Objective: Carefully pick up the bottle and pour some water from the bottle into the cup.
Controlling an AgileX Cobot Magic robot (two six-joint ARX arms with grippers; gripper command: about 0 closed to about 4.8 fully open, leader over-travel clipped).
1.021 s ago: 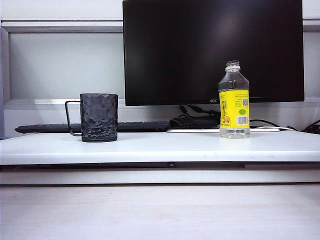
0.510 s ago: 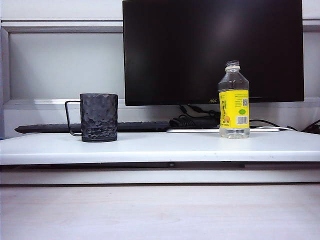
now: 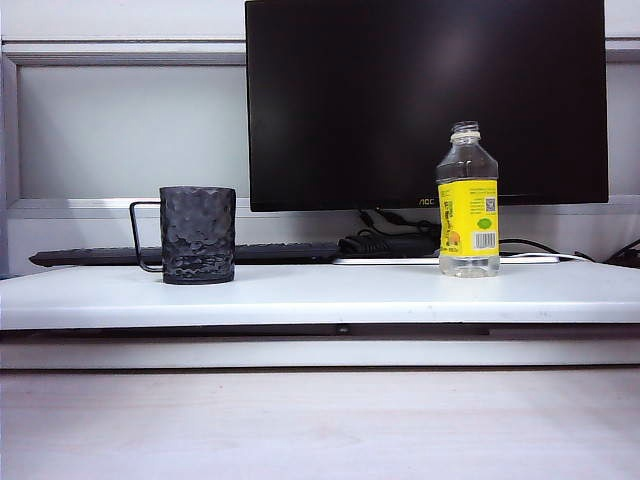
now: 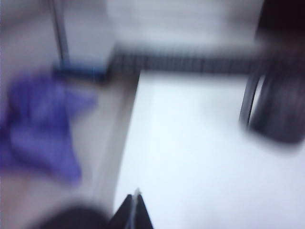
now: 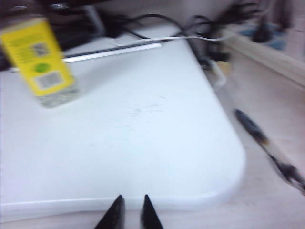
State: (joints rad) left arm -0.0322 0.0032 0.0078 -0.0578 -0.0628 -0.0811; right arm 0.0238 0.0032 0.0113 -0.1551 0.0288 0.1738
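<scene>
Worktop [image 3: 320, 292] white, raised, carries both task things well apart. Bottle [image 3: 468, 200] upright on right side, uncapped, untouched, so my right pincer [image 5: 129, 212], tips narrow with small gap, low near front edge, can reach it. Cup [image 3: 198, 235] upright on left, ready for pour. My left pincer [image 4: 133, 212] closed, holding nothing, near cup side.

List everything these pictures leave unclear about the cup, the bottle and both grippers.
- Cup: its inside is hidden by its own wall in the exterior view; blurred and cut by the edge in the left wrist view.
- Bottle: label text too small; top cut off in the right wrist view.
- Left gripper, right gripper: absent from the exterior view; only fingertips show, above the white board.
- Purple shape: too blurred to identify.
</scene>
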